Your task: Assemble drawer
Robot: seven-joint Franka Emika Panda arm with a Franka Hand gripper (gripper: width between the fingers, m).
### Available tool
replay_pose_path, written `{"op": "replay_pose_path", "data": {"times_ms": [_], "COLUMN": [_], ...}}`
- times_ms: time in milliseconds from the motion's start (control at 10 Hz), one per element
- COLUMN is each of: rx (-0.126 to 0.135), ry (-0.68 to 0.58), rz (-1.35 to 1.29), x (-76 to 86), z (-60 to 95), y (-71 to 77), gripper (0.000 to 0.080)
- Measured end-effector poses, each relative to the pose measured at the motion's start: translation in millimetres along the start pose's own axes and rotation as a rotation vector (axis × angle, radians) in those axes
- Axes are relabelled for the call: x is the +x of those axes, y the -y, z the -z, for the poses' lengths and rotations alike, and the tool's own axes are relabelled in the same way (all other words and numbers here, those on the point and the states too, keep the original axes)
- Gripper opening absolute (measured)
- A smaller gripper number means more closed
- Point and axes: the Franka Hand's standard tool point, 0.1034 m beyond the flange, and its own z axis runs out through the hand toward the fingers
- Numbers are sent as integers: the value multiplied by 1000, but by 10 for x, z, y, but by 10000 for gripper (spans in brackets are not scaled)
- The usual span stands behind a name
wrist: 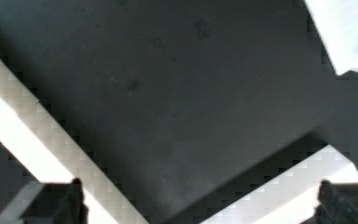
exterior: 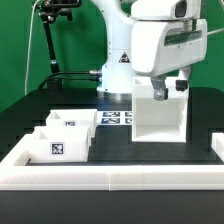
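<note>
So the hand (exterior: 166, 90) is hanging in front of the tall white shell (exterior: 158, 118), over toward the exterior view's right; in the wrist view its two dark fingertips (wrist: 51, 203) sit wide apart with nothing but black bench and parts of the bench's white rim between them, so it's spread and empty; can't tell from the exterior view whether a fingertip actually touches the shell's rim or just hovers in front of it.

The shell stands upright on the black bench (exterior: 120, 150), open side facing the camera, hollow inside; a pale corner at the wrist view's edge (wrist: 355, 38) could be part of it, too blurry to be sure.

The two small open-top trays (exterior: 68, 135) are well apart from the shell, on the exterior view's left; they sit right next to each other, one nearer the camera with a black-and-white square tag (exterior: 56, 151) on its front wall, the other just behind it; both upright.

Between trays and shell, further back, the marker board (exterior: 113, 119) lies flat on the bench.

A low white rim (exterior: 110, 179) runs along the front of the bench and up both sides; that's the white band (wrist: 25, 125) crossing the wrist view diagonally, I think.

Behind it all is the arm's white base (exterior: 118, 60) and a black stand (exterior: 50, 40) with a cable at the back left of the exterior view.
</note>
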Motion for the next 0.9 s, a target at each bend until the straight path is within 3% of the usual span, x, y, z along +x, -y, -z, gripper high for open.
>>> {"op": "replay_pose_path", "data": {"times_ms": [700,900], "rx": [-5,-27], "ry": [-5,-21], "rz": [-15,-97], "x": [-7,-120], "z": [6,74], "y": [8,156], "gripper": [650,650]}}
